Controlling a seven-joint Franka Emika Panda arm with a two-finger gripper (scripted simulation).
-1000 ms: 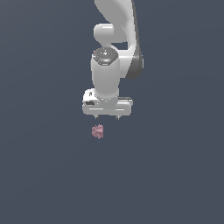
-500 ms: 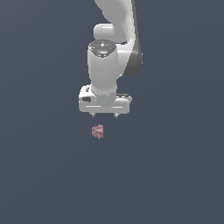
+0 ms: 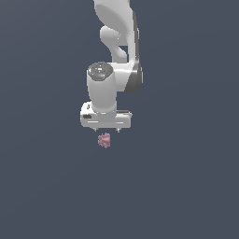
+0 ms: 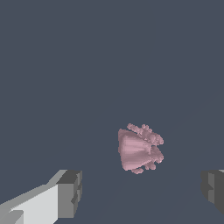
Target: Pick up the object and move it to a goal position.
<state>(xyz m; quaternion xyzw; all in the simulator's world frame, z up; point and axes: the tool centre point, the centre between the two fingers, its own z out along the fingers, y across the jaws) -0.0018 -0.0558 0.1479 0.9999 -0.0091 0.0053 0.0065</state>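
My hand hangs open just above the pink object, which sits between my spread fingers, a bit off-centre, on the worktop.

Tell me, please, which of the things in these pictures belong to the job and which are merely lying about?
Belonging to the job:
- pink lump, lying on the floor between the spread fingers in the wrist view
- pincer, open, above the lump and not touching it

Lying about:
- nothing else shows; only the plain dark floor
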